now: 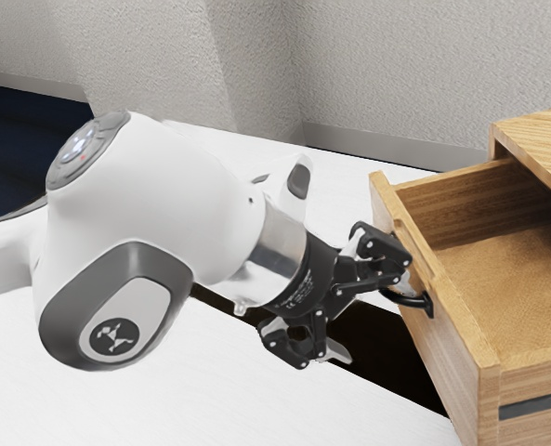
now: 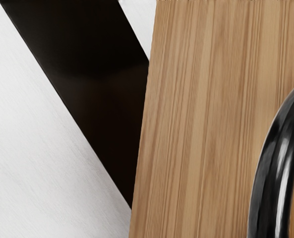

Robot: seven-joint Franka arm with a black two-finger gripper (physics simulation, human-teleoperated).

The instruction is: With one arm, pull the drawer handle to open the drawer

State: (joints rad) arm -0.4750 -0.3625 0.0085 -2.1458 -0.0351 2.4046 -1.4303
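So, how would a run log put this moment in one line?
drawer: pulled out | gripper: at handle | task: looks largely done

Arm (image 1: 154, 232) extended (toward exterior view's right); claw (image 1: 371, 318) splayed wide.

Little could be read from where I stood; the arm (image 1: 163, 242) carried a white emblem (image 1: 115, 336), set in a dark disc on the grey cap of its big joint; it was a sign of linked strokes rather than letters; the black body of the gripper (image 1: 373, 316) bore a small label (image 1: 296, 297) with lines of white print, too fine to make out; no word or number was legible to me.
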